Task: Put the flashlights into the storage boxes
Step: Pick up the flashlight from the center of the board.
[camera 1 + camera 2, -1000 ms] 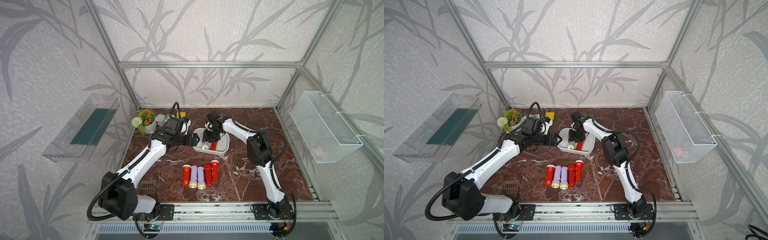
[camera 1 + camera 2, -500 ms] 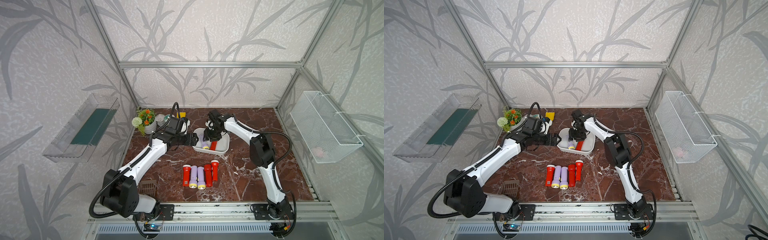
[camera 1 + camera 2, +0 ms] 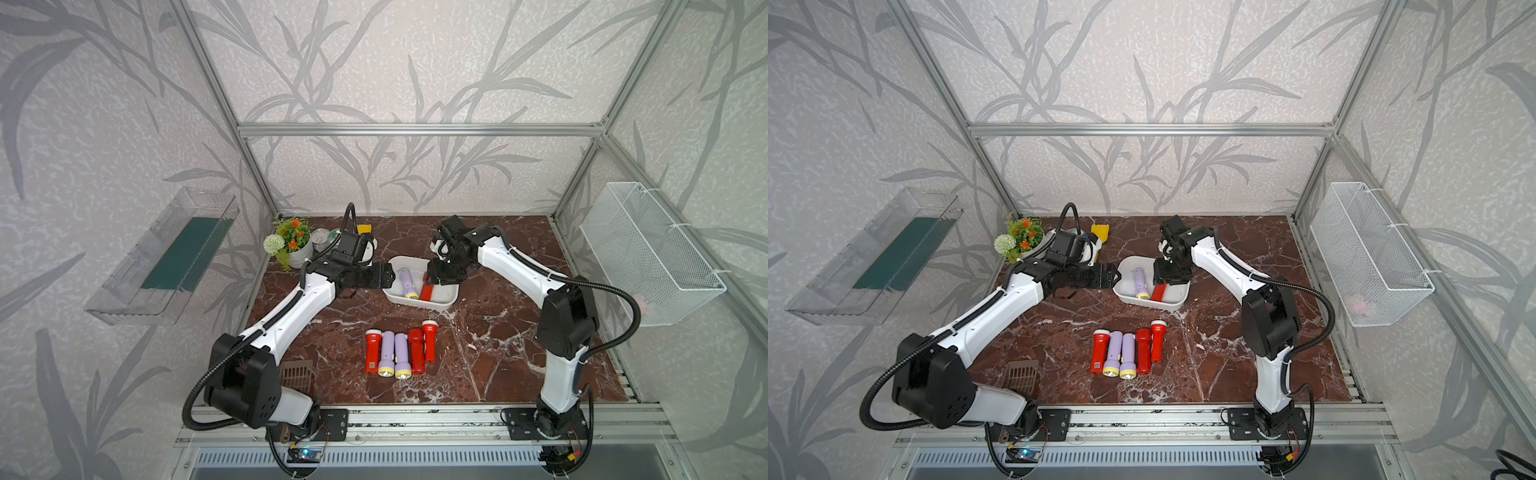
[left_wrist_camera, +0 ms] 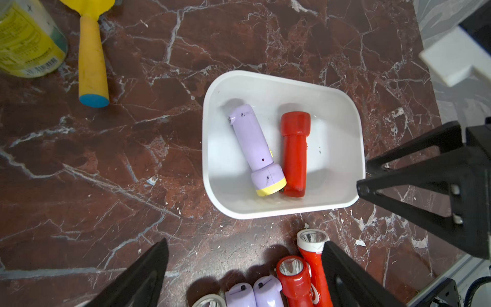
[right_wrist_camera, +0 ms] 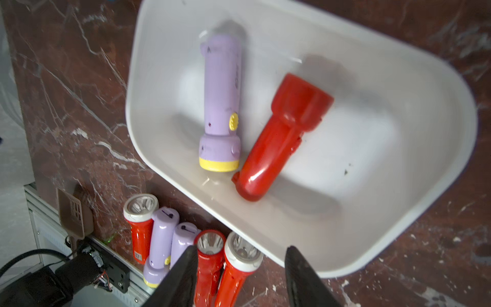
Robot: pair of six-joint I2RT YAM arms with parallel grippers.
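The white storage box (image 3: 441, 304) stands mid-table. Inside it a lilac flashlight (image 4: 254, 148) and a red flashlight (image 4: 294, 154) lie side by side, touching near the lilac one's yellow head. My right gripper (image 3: 436, 276) hovers over the box's right end, open, with nothing between its fingers (image 5: 186, 273). My left gripper (image 3: 390, 276) hangs just off the box's left rim, wide open and empty. Several more flashlights (image 3: 397, 351), red and lilac, lie in a tight row on the table in front of the box.
A flower pot (image 3: 293, 245), a can (image 4: 26, 40) and a yellow toy shovel (image 4: 91, 61) stand at the back left. A brown grid scoop (image 3: 296, 372) lies front left. A wire basket (image 3: 648, 253) hangs on the right wall and a clear bin (image 3: 162, 257) on the left.
The right arm has drawn back to the right, its gripper uncovering the two flashlights in the box. The left arm has hardly moved.
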